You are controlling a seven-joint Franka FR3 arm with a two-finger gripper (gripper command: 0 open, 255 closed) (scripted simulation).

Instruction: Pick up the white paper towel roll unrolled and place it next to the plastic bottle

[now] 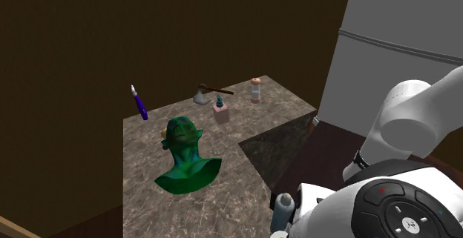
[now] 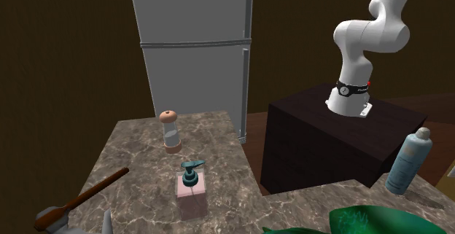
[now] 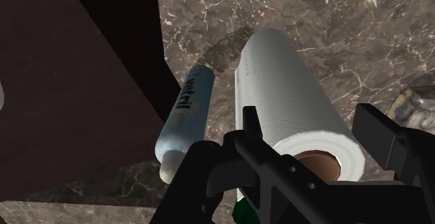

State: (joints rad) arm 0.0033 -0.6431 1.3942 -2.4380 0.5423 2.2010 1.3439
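Dim around me, walls (image 1: 67, 88) in brown gloom. The paper towel roll (image 3: 293, 97) catches the brightest light, and a soft shadow streaks the bench (image 3: 348, 41) beside it.

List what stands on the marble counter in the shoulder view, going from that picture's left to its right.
purple pen-like thing → green bust → pink soap dispenser → small grinder with a brown top → pale blue bottle. The hatchet is left out because it overlaps the dispenser.

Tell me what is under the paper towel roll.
Brown marbled counter shows around the roll's lower end, bottle beside it. The roll covers the spot beneath, so whether it rests there is unclear.
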